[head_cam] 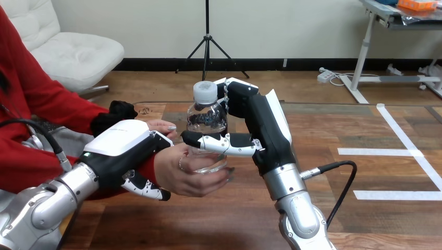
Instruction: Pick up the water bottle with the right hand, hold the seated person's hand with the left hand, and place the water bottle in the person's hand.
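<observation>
A clear water bottle [207,117] with a white cap stands upright above the table's middle. My right hand [267,130] is shut on it from the right, fingers round its far side and thumb across its front. The person's hand [182,174] cups the bottle's base from below and the left, its fingers wrapped round the bottom. My left hand [123,144] lies over that hand's wrist, with its fingers curled over the top and its thumb [148,187] underneath.
The person's other hand [161,125] rests just behind my left hand. The wooden table [333,177] stretches to the right, marked with white tape lines [412,151]. A cable loops from my right wrist [341,172].
</observation>
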Available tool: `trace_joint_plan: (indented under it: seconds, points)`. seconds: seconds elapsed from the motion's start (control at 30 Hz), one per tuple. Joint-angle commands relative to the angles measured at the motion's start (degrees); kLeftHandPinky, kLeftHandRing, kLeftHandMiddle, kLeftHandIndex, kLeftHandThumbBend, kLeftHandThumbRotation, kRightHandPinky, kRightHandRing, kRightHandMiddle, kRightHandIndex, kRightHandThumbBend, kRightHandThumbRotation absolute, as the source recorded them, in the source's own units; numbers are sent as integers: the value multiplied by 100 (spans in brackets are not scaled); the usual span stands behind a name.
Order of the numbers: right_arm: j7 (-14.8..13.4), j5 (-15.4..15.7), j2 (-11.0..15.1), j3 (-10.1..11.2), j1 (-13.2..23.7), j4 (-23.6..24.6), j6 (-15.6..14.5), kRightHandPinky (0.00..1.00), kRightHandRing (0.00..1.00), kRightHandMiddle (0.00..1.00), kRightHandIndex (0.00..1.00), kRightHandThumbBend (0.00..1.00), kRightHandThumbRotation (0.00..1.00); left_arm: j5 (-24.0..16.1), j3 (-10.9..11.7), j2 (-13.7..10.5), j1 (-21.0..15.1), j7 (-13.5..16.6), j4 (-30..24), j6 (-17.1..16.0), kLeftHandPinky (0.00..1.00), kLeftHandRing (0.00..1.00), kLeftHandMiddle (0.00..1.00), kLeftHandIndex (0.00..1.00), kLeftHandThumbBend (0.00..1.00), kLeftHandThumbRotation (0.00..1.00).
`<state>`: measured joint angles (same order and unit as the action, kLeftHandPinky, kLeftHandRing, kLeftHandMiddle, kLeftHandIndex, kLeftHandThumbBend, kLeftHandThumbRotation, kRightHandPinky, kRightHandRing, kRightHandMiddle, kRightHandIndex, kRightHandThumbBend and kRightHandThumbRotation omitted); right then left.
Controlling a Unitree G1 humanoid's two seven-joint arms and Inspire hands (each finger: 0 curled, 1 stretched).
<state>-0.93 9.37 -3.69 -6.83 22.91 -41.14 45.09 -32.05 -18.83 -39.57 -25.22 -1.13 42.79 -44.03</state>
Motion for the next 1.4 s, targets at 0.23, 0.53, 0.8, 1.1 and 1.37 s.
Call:
trace_joint_plan:
  seconds: [0.23, 0.53, 0.8, 1.1, 1.37]
  points:
    - [-72, 18, -9, 33, 287, 396, -36, 32, 38, 53, 54, 84, 0, 107, 110, 188, -142, 43, -178, -28, 27, 34, 41, 42, 73, 1]
    - [-28, 84, 92, 19, 186, 597, -284, 42, 49, 61, 60, 87, 2, -129, 93, 152, -120, 284, -220, 104, 38, 45, 50, 51, 78, 11]
    - [4, 231, 233, -11, 4, 997, -669, 66, 72, 75, 73, 95, 28, -337, 63, 120, -111, 481, -188, 183, 58, 65, 69, 71, 88, 25]
    - [190, 181, 367, -7, -207, 1460, -1136, 93, 95, 93, 92, 100, 51, -764, -56, 23, -160, 763, -77, 291, 75, 83, 88, 91, 99, 42]
    - [194, 282, 525, -3, -386, 1837, -1467, 99, 99, 99, 99, 100, 62, -1049, -83, -16, -127, 842, -131, 514, 91, 96, 98, 99, 100, 59]
